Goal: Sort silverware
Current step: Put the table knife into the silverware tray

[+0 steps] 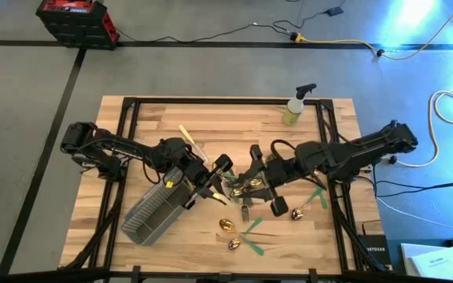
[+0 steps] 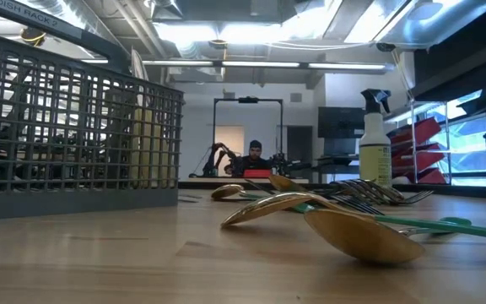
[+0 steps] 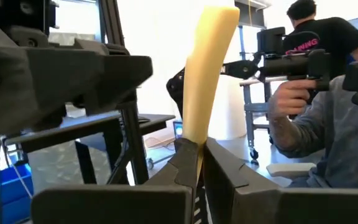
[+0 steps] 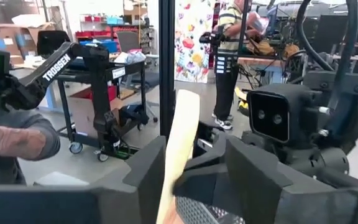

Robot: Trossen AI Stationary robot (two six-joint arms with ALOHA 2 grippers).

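A cream-handled piece of silverware stands up from my left gripper, which is shut on it above the table's middle. Its head is hidden below the fingers. My right gripper faces the left one and is open. The same cream handle stands between its fingers, close to one and with a gap to the other. More silverware with gold heads and green handles lies flat on the wooden table under and in front of both grippers. Spoons and forks show in the low view. My left gripper pinches the lower part of the cream handle between its two fingers. The handle rises out of the fingers, slightly tilted, its free end up. The piece is lifted clear of the table.
A grey wire-mesh caddy lies on the table's near left, filling the left of the low view. A yellow-green spray bottle stands at the far right. A black frame rims the table. People show in the room beyond.
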